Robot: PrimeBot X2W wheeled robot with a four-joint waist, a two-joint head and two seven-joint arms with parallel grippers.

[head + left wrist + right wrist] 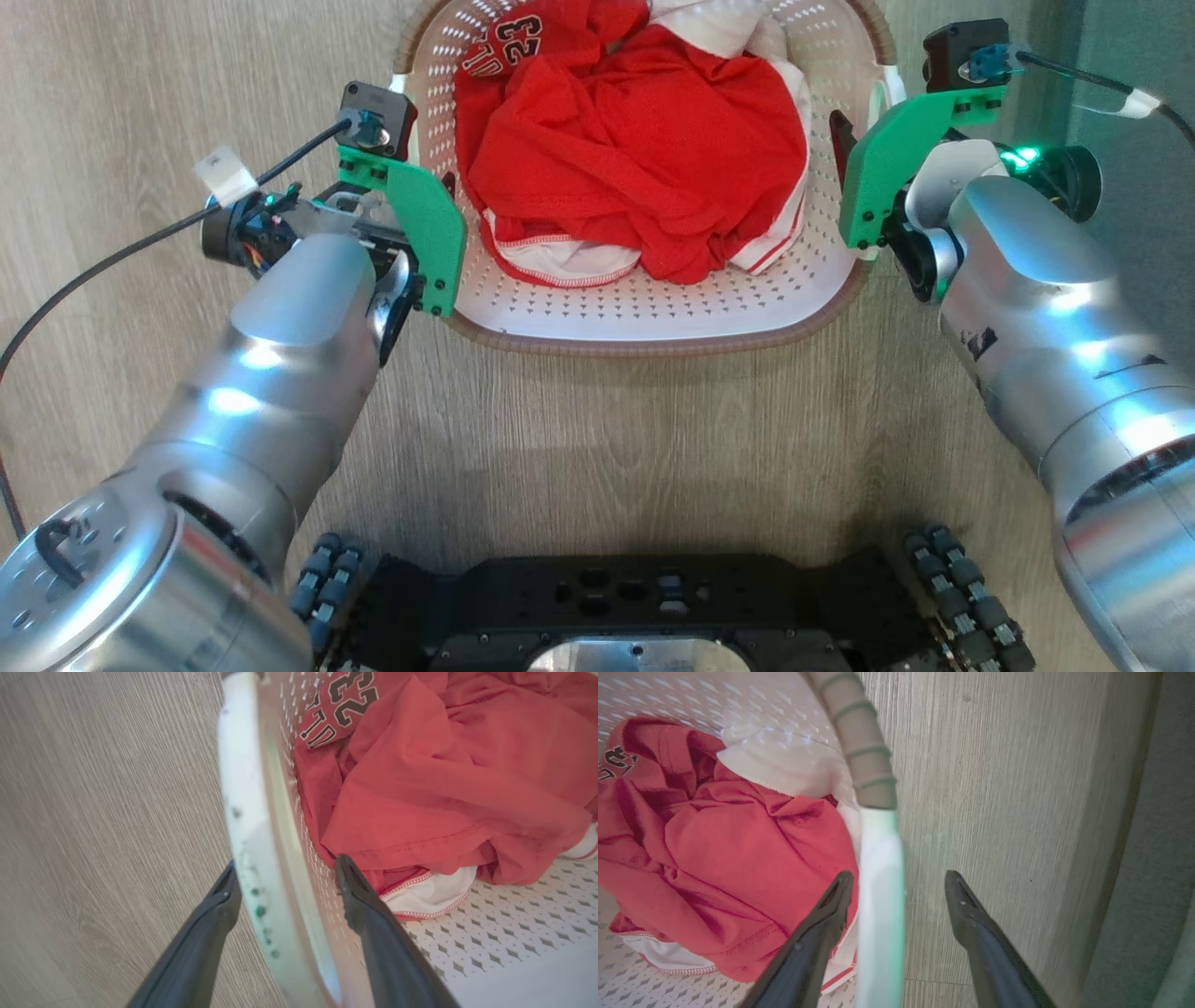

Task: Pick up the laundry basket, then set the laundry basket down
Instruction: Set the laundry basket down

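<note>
I see my left gripper point(285, 868) spread wide. The laundry basket's point(653, 317) left handle point(243, 812) runs right between its two fingers. One finger is outside the basket, over the floor point(93, 812), and its tip is just beside the handle. The other finger is inside the basket, close to the wall with the little holes. It is not pinching anything.

My right gripper point(899, 877) is spread wide too. The right handle point(880, 882) stands between its fingers. The finger inside the basket is just beside the handle. The finger outside has a gap of bare floor between it and the handle. It is not pinching anything either.

The basket sits on the wood floor between my two grippers, one at each side of it. Its brown rim point(859, 742) goes on past the tip of the right gripper.

A red shirt point(635, 159) is bunched up inside the basket, just past the inner finger of each gripper. It has dark numbers on it. A white cloth point(780, 765) peeks out behind the shirt, farther along from my right gripper.
</note>
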